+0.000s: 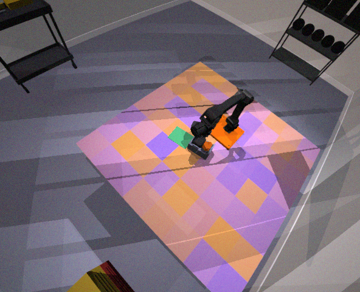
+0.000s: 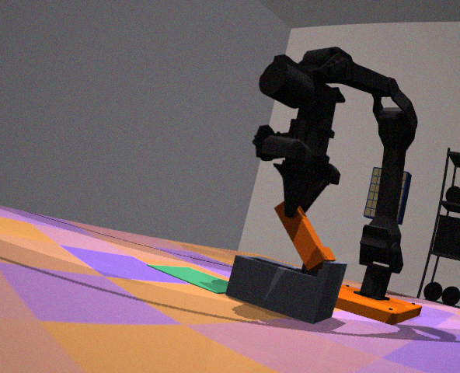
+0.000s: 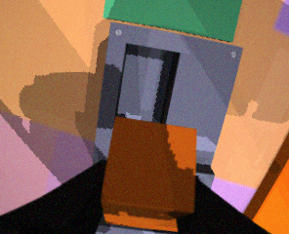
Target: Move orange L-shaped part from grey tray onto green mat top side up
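Observation:
The orange L-shaped part [image 1: 208,145] [image 2: 304,236] [image 3: 144,161] is steeply tilted, its raised end between the fingertips of my gripper [image 2: 294,211] [image 3: 144,175], which is shut on it. Its lower, L-shaped end hangs at rim height at the end of the grey tray [image 1: 196,152] [image 2: 270,284] [image 3: 198,88] nearer the arm's base. Whether that end touches the tray is hidden. Most of the pocket shows empty in the wrist view. The green mat [image 1: 176,135] [image 2: 193,276] [image 3: 184,15] lies flat beside the tray's far end, with nothing on it.
The arm's orange base plate [image 1: 228,140] [image 2: 399,311] [image 3: 286,195] stands on the other side of the tray from the mat. The tray's walls stand well above the low green mat. Shelves and a work table stand far off in the background.

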Robot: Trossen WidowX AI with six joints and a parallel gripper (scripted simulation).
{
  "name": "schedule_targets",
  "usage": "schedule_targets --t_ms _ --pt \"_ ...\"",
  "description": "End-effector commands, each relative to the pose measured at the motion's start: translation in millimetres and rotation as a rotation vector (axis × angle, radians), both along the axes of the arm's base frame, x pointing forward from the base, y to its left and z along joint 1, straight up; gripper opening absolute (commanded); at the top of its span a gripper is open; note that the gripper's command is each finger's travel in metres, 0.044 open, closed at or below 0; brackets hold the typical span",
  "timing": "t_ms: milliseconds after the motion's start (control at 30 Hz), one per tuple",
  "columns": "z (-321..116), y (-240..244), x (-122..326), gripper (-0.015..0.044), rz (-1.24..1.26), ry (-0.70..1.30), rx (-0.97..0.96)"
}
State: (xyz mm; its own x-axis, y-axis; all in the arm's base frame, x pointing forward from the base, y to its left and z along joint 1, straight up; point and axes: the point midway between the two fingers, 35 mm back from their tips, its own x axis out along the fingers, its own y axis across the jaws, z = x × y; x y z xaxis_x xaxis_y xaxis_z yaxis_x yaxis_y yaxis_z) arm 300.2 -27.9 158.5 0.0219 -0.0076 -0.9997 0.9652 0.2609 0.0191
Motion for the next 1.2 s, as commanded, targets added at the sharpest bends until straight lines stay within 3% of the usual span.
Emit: schedule_targets --t_ms 0,567,1167 --pt "8 1 1 0.0000 -0.003 -0.006 0.005" --pt "19 -4 1 0.0000 -0.003 -0.006 0.005" --pt "18 -89 15 0.0000 -0.003 -0.007 -0.003"
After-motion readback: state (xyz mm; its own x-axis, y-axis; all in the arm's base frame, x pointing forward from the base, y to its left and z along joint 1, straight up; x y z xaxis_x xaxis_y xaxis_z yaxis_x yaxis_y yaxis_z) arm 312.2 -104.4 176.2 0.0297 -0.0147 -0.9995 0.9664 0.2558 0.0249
